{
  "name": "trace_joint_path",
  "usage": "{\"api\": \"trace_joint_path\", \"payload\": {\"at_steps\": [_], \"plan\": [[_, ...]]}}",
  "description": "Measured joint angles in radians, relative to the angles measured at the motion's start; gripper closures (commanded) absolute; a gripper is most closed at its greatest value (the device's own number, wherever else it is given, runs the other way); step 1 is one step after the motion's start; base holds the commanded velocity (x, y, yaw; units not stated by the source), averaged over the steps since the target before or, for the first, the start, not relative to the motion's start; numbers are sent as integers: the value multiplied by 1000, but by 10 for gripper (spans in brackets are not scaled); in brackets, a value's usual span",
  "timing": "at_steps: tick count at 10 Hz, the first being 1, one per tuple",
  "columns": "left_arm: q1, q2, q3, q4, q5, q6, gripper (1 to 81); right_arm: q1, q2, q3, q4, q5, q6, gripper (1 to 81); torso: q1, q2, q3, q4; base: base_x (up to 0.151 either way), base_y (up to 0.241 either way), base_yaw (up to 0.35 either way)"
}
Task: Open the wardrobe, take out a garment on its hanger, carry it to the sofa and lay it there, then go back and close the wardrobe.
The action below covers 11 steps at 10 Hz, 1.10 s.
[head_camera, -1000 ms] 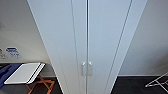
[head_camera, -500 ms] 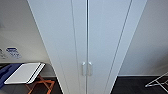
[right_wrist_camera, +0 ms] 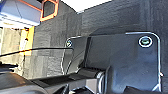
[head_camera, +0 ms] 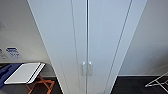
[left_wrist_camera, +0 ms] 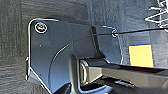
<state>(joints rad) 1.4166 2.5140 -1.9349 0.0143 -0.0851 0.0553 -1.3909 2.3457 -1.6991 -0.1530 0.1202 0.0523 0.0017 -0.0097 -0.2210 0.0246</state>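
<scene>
1. The wardrobe (head_camera: pixel 85 37) was all white, with two pale silver handles (head_camera: pixel 86 68).
2. The wall (head_camera: pixel 15 30) beside it was a soft off-white.
3. The floor (head_camera: pixel 130 85) was dark grey, almost black.
4. A small table (head_camera: pixel 23 73) had a white top and orange legs.
5. A blue thing (head_camera: pixel 6 72) lay next to it.
6. A yellow-orange square (left_wrist_camera: pixel 140 55) sat on the dark carpet.

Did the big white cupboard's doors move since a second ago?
No. The wardrobe doors stay shut, with the handles side by side at the seam, and they sit the same against the folding stand beside it.
</scene>
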Motion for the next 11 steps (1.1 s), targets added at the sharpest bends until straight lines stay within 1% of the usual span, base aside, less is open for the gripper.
{"api": "trace_joint_path", "payload": {"at_steps": [2,6,8,9,11], "plan": [[-50,-83,123,0,10,-2,10,96,-61,109,3,-32,6,10,0,0,0,0,0,0,0],[-191,-247,321,0,16,-8,10,300,-144,247,4,-117,26,10,1,1,-2,0,0,0,0],[-271,-319,421,0,37,-9,10,392,-182,331,4,-151,30,10,1,1,-2,0,0,0,0],[-325,-340,449,0,43,-9,10,459,-198,400,3,-186,46,10,1,2,-2,0,0,0,0],[-410,-351,489,0,96,-10,10,578,-202,449,3,-222,73,10,2,2,-3,0,0,0,0]]}}
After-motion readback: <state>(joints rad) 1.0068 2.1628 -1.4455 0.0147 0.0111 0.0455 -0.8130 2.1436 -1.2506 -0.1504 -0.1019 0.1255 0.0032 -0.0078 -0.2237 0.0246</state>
